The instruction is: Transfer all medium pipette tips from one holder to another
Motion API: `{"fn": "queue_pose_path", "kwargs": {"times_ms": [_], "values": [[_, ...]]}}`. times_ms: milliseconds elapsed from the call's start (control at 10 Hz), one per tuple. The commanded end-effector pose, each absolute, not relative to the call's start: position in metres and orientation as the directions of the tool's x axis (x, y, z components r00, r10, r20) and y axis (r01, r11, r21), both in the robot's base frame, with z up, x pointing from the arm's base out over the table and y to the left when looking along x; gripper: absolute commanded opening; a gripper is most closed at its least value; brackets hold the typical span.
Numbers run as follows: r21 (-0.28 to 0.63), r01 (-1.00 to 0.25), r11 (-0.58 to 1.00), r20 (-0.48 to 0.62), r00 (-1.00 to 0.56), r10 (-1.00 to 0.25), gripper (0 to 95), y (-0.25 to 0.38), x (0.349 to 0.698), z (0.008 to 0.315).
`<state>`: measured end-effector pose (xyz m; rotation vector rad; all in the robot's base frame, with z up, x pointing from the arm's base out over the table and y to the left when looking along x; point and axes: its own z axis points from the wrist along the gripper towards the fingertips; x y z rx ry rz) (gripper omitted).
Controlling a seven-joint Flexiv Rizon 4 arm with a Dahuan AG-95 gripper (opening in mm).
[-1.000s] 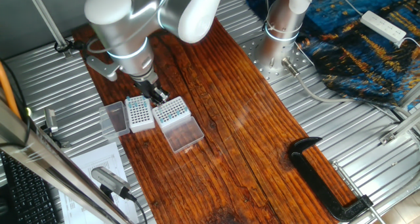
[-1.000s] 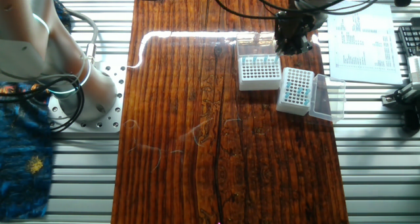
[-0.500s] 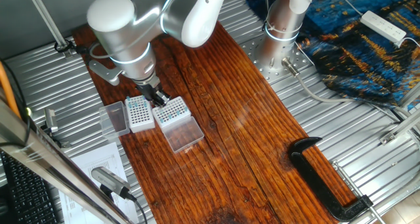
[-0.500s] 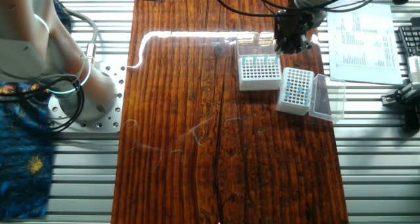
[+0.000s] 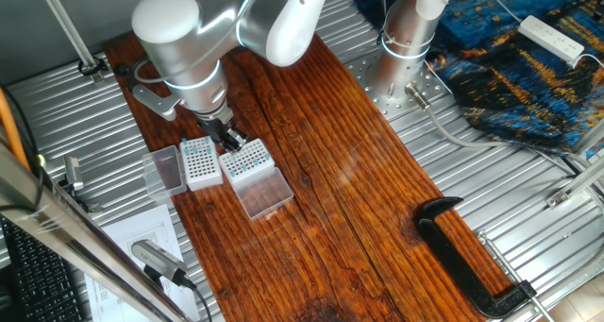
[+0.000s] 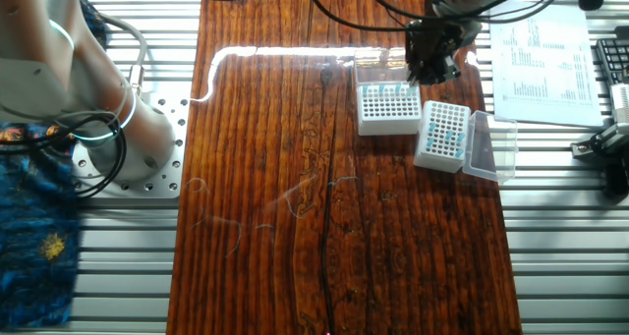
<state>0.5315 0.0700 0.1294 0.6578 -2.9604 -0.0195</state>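
On the dark red-brown striped wooden desk (image 6: 295,158) stand 2 small pipette-tip racks side by side. The opaque white-sided box rack (image 6: 440,136) with a white perforated top sits nearer the printed paper sheet (image 6: 543,65); its smoky clear lid (image 6: 488,146) lies folded open on the side away from the other rack. In the other fixed view a cluster of teal-blue pipette tips (image 6: 447,134) shows as small teal dots across part of its grid. In one fixed view the same rack (image 5: 200,162) appears on the left with its lid (image 5: 164,170) spread beside it.

The second opaque white-sided box rack (image 6: 387,109) with a white hole-grid top stands just beside the first one, close or touching; I cannot tell which. A few teal dots sit along its far row under the arm. Its clear flat lid (image 5: 263,192) lies open on the wood in one fixed view, attached to the rack (image 5: 245,159).

The black two-finger hand (image 6: 429,60) of the silver-white arm (image 5: 203,34) hangs over the far edge of the second rack, fingers pointing down, also seen at (image 5: 226,136). Whether its fingers are apart or together, or grip a tip, cannot be made out.

A black clamp (image 5: 472,256) lies well apart on the desk's far end.
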Motion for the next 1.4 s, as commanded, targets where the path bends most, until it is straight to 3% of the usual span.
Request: {"fn": "queue_pose_path", "kwargs": {"times_ms": [100, 1400], "values": [[0.034, -0.424, 0.905, 0.101, -0.9, -0.425, 0.0, 0.069, 0.531, 0.128], [0.034, -0.444, 0.895, 0.098, -0.89, -0.445, 0.0, 0.059, 0.534, 0.127]]}}
